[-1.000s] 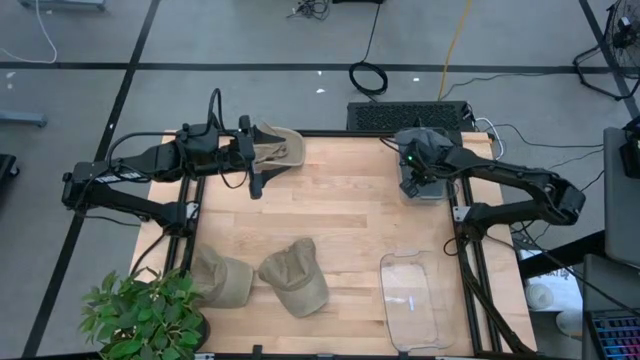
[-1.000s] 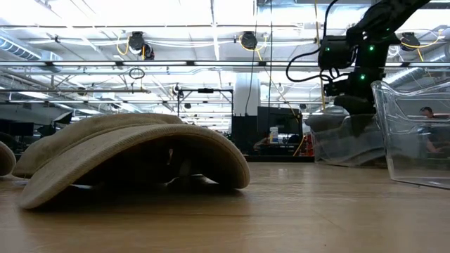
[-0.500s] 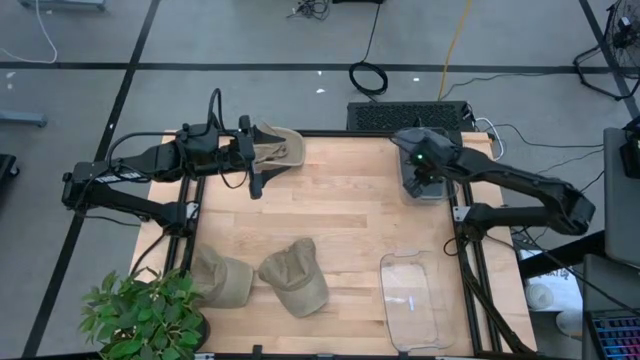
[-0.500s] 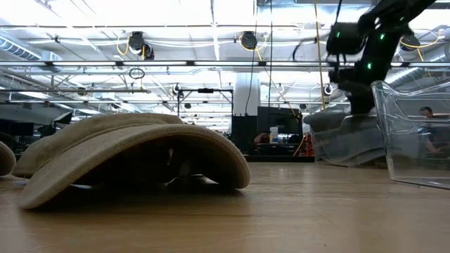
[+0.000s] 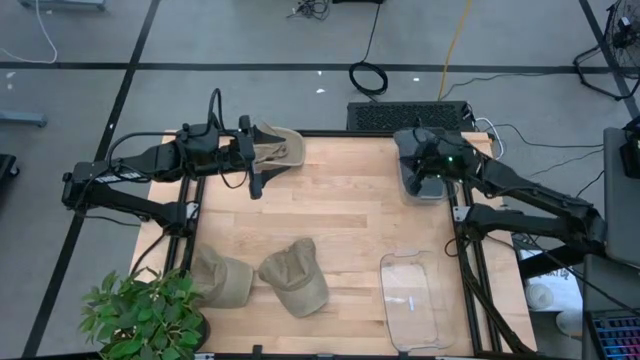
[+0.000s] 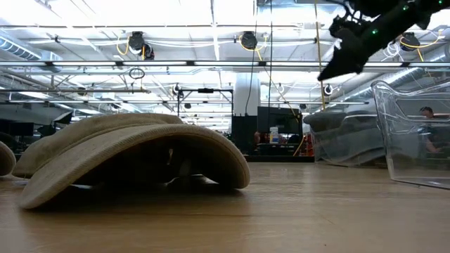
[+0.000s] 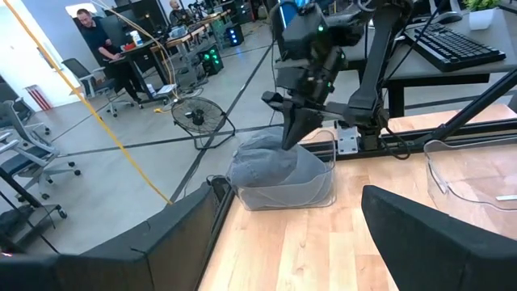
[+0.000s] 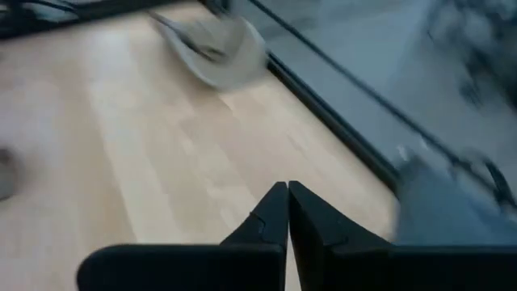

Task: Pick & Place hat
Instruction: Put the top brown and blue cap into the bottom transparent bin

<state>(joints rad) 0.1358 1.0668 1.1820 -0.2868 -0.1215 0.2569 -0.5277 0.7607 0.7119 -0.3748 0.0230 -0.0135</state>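
Note:
A grey hat (image 7: 271, 166) lies in a clear bin (image 5: 428, 190) at the table's far right. My right gripper (image 5: 420, 165) hangs shut just above it, fingers slanting down (image 6: 329, 72). A tan hat (image 5: 282, 148) sits at the far left corner under my open left gripper (image 5: 268, 165), whose fingers stand wide apart (image 7: 291, 194) and point across the table. Two more tan hats (image 5: 295, 280) (image 5: 222, 278) rest crown up on the near left of the table. Whether my left gripper touches the tan hat at the far left corner I cannot tell, and the wrist view shows nothing between the fingers.
A second clear bin (image 5: 412, 300) stands at the near right edge. A potted plant (image 5: 140, 315) sits at the near left corner. Bare wood lies across the table's middle. People sit at desks in the room beyond.
My right gripper has lifted up out of the far right bin, drawn a little away from the table's right edge and tipped from pointing straight down to a slant. The grey hat has stayed in the bin.

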